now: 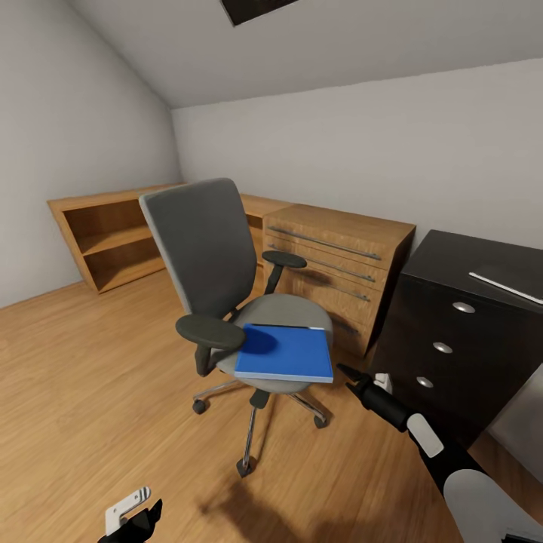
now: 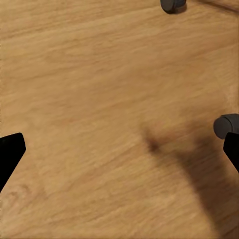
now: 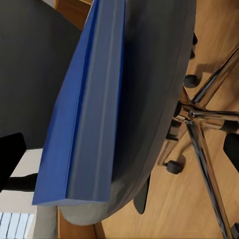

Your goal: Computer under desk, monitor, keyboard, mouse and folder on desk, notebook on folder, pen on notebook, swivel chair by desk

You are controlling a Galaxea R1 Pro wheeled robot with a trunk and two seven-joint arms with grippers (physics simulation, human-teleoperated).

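Folder (image 1: 284,353) lies flat on the swivel chair (image 1: 204,249) seat, front edge overhanging. My right claw (image 1: 348,372) sits just right of that edge, fingers spread wide (nothing held), apart from it. My left claw (image 1: 143,519) hangs low over bare wooden floor (image 1: 75,362), likewise spread. Desk (image 1: 467,317) stands right, a white pen (image 1: 504,288) on top.

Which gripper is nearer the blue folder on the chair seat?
Right. The right gripper sits just off the folder at its desk-side corner, jaws open toward its edge. The left gripper hangs low over the floor, well short of the swivel chair.
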